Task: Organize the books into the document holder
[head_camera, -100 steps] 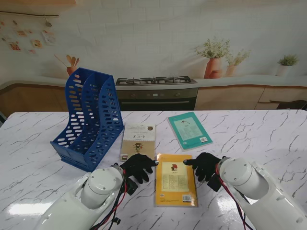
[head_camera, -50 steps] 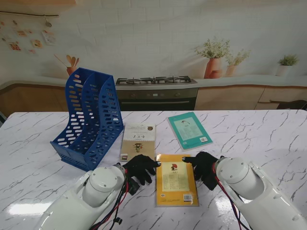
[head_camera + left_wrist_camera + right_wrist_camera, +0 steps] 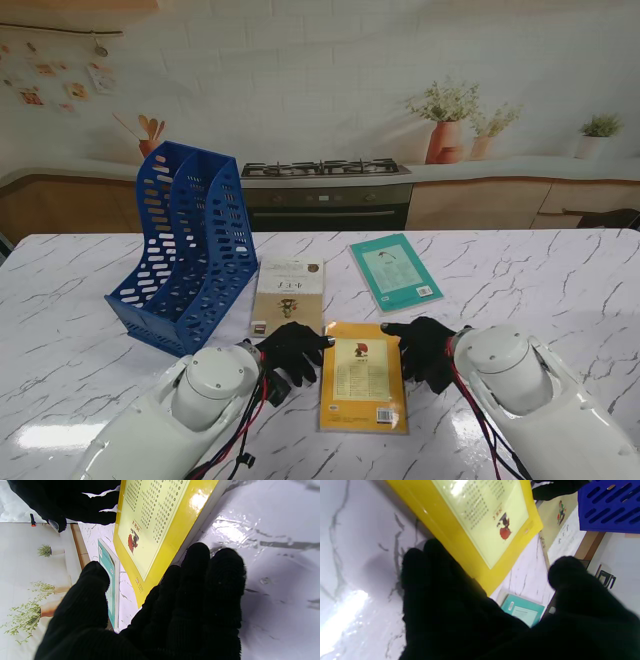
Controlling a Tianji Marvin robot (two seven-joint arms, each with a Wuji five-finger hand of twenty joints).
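From the stand's view, the yellow book (image 3: 364,375) lies flat on the marble tabletop (image 3: 560,275), near the edge closest to me. My left hand (image 3: 290,349) sits at its left side and my right hand (image 3: 423,348) at its right side. I think I have one hand on each side so I can squeeze the book between them and lift it. The blue document holder (image 3: 186,247) stands toward the left edge of the tabletop, with its open slots ready for books. A beige book (image 3: 289,292) lies just beside the holder, and a teal book (image 3: 394,270) lies farther from me, toward the middle.

From my left wrist view, my left fingers (image 3: 200,580) are spread a little and reach to the edge of the yellow book (image 3: 155,522). They hold nothing yet. The book looks tipped up on this side, but I cannot tell for sure.

From my right wrist view, my right fingers (image 3: 437,575) touch the other edge of the yellow book (image 3: 480,517). My thumb stands apart, so this hand is loose too and grips nothing.
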